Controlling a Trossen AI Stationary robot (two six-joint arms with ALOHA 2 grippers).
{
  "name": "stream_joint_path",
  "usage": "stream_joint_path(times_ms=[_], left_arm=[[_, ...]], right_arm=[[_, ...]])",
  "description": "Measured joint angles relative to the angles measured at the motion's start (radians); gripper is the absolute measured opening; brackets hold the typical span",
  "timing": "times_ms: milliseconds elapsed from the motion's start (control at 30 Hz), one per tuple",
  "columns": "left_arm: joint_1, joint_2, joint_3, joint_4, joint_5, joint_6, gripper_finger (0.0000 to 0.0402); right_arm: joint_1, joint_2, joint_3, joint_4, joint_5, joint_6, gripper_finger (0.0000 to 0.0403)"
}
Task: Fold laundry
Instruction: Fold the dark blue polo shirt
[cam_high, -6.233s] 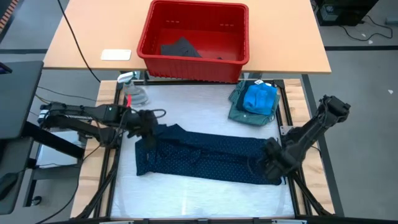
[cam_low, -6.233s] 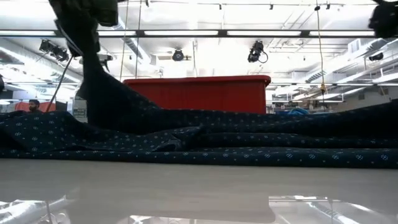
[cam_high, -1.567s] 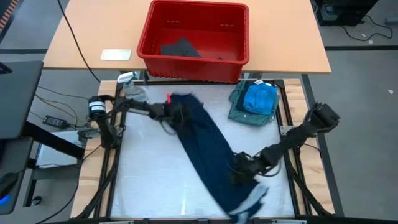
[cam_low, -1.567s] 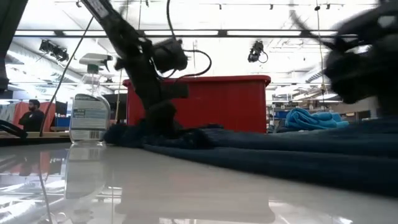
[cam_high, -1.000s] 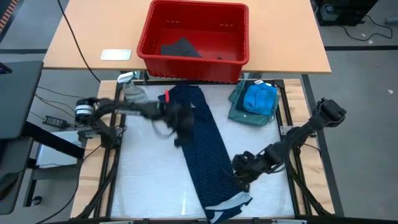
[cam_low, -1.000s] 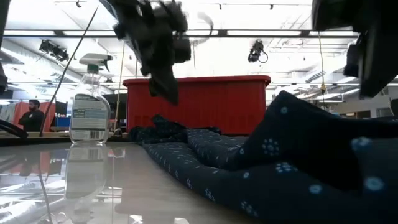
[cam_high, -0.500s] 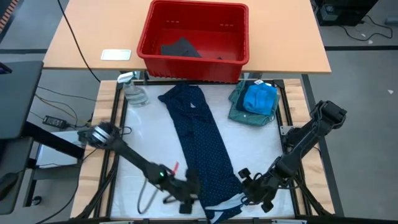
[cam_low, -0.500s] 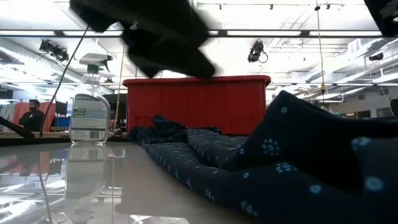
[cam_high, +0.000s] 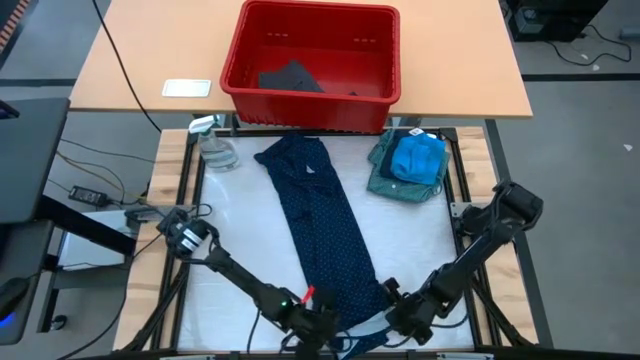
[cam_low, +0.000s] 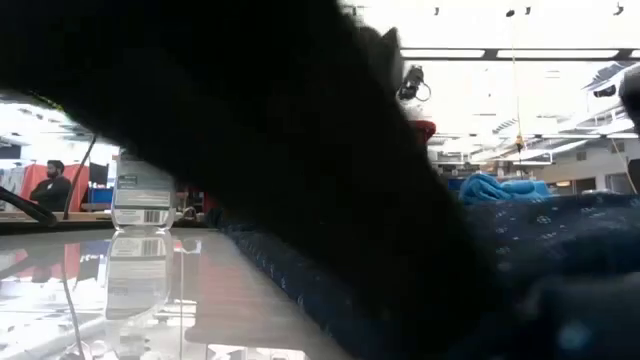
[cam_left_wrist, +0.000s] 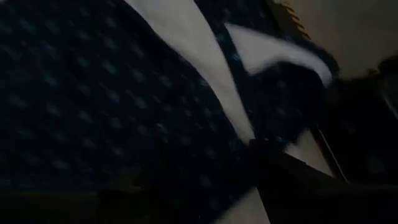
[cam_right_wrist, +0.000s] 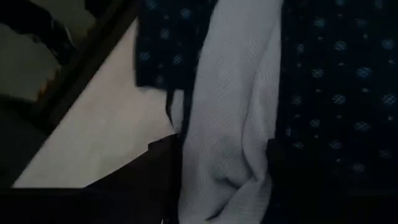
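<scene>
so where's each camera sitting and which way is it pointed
High view: overhead, looking straight down; shows the navy dotted piece, red bin, both arms, left gripper, right gripper.
Low view: table height, looking level across; a dark arm blocks most of it, spray bottle beside.
Left wrist view: on the left arm, facing the dotted cloth close up.
Right wrist view: on the right arm, facing the same cloth's pale lining.
Shared: both wrist views see the garment's near end.
</scene>
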Motion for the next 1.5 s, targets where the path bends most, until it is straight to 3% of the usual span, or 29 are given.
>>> stream_joint_path(times_ms=[200, 400, 500, 733, 933, 1067, 1200, 1367, 1500], left_arm=[[0.002, 0.004, -0.027, -0.01, 0.053, -0.062, 0.0158], [0.011, 0.024, -0.026, 0.037, 0.068, -0.195, 0.0029], [0.015, 0.022, -0.025, 0.075, 0.133, -0.24, 0.0013], [-0.006, -0.055, 0.043, -0.004, 0.185, -0.298, 0.0004], [0.005, -0.178, 0.051, -0.178, 0.064, -0.393, 0.0002], [0.047, -0.243, 0.052, -0.414, -0.038, -0.475, 0.0001], [0.1, -0.246, 0.048, -0.599, -0.059, -0.527, 0.0001], [0.163, -0.25, -0.002, -0.638, -0.053, -0.654, 0.0001], [0.181, -0.278, -0.043, -0.674, -0.064, -0.807, 0.0001]], right_arm=[[-0.031, 0.095, 0.006, 0.07, -0.002, 0.181, 0.0211], [-0.043, 0.113, 0.003, 0.148, -0.014, 0.301, 0.0073], [-0.049, 0.079, 0.001, 0.16, -0.097, 0.36, 0.0019], [-0.093, -0.107, 0.001, 0.155, -0.317, 0.523, 0.0016], [-0.23, -0.223, 0.003, 0.108, -0.364, 0.469, 0.0016], [-0.401, -0.21, 0.002, 0.047, -0.42, 0.378, 0.0016], [-0.589, -0.158, 0.003, 0.051, -0.513, 0.279, 0.0016], [-0.783, -0.098, 0.002, 0.082, -0.636, 0.22, 0.0016], [-0.872, -0.087, 0.002, 0.126, -0.686, 0.186, 0.002]])
